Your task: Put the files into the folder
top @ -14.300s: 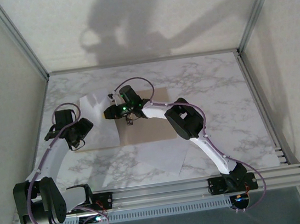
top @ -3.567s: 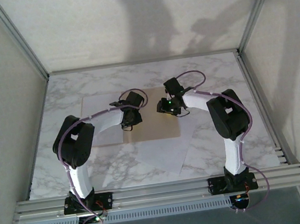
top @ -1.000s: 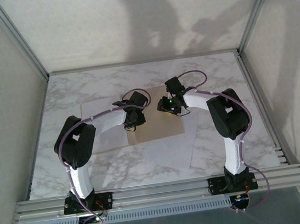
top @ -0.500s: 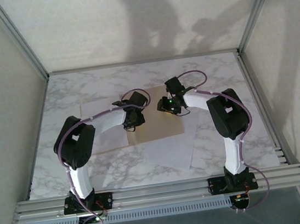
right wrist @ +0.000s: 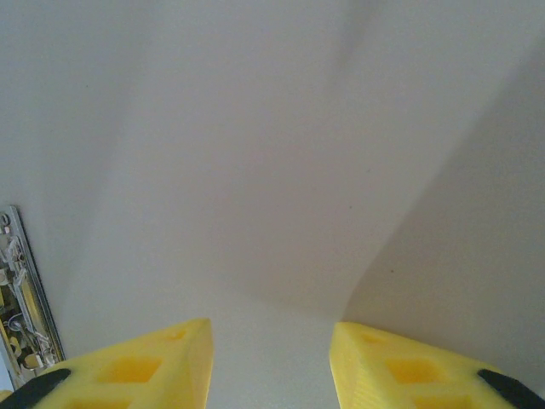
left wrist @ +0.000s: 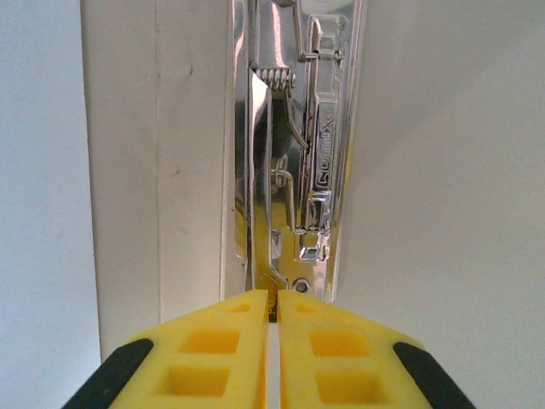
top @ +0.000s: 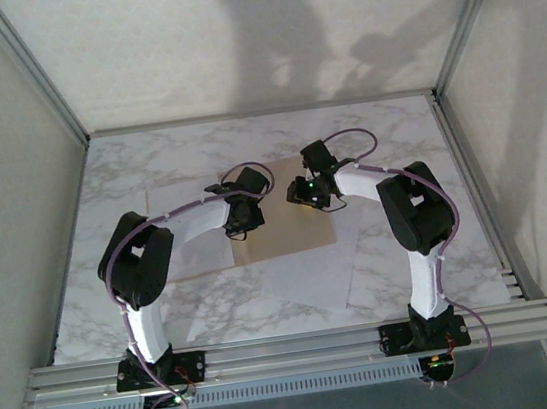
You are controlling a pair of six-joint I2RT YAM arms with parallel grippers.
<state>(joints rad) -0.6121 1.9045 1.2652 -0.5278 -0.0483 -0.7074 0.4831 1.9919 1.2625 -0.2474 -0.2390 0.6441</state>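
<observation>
The tan folder [top: 287,233] lies open in the middle of the marble table, with a pale sheet [top: 192,237] over its left half. More white files [top: 308,276] lie fanned out in front of it. My left gripper [top: 244,214] is over the centre crease. In the left wrist view its yellow fingers [left wrist: 274,296] are pinched together on the lower end of the shiny metal clip [left wrist: 289,170]. My right gripper [top: 305,194] hovers over the right half. Its fingers [right wrist: 271,328] are open above the bare tan folder, with nothing between them.
The clip's end shows at the left edge of the right wrist view [right wrist: 21,298]. Grey enclosure walls and aluminium posts [top: 34,70] ring the table. The rail [top: 292,348] with both arm bases runs along the near edge. Bare marble lies at the back [top: 274,134] and far right [top: 422,185].
Over the last second both arms have stayed almost still. A few seconds ago the loose front sheets lay more skewed; they now sit further right.
</observation>
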